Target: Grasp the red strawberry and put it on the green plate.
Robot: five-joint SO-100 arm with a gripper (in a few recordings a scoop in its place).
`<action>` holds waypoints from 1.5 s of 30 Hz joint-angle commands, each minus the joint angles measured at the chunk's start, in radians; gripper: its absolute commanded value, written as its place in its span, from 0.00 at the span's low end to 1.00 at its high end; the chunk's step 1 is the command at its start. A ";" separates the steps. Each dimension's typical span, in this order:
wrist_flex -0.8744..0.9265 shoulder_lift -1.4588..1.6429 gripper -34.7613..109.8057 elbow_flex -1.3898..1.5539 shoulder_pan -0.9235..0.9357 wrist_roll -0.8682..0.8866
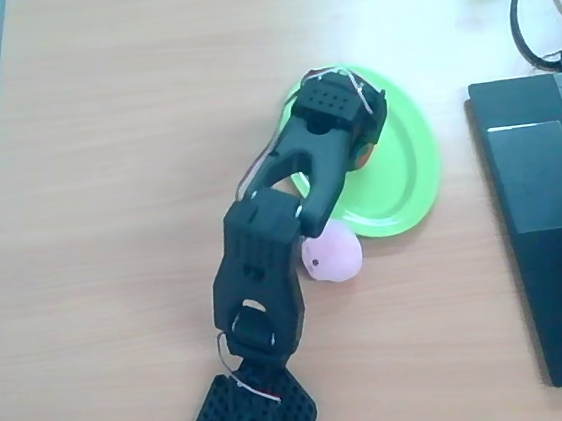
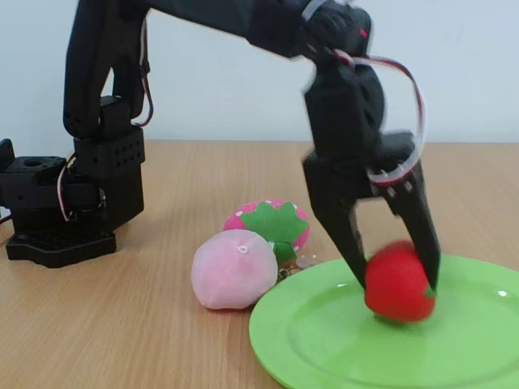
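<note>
Red strawberry, smooth and rounded, sits on the glossy lime plastic green plate w/ raised rim. My gripper, matte black, fingers opening either side of it. Pale pink soft round toy just beside the plate edge.

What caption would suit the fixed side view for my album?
Black tool releasing the red strawberry on the green plate, beside two pink toys.

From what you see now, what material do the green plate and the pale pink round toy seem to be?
The green plate looks like smooth, glossy plastic: small highlights sit on its rim. The pale pink round toy seems to be soft plush fabric, matte and slightly fuzzy, with a stitched dimple on top. I cannot tell its filling.
</note>
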 commanded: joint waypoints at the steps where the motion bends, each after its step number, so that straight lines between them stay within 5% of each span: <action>1: 0.008 -0.029 0.36 -0.081 0.023 0.008; 17: 0.012 -0.037 0.58 -0.086 0.014 0.014; 28: 0.012 0.327 0.61 0.175 -0.069 0.061; 34: -0.017 0.707 0.53 0.354 -0.199 0.169; 38: -0.202 1.042 0.48 0.603 -0.302 0.175; 45: -0.370 1.552 0.26 0.988 -0.408 0.189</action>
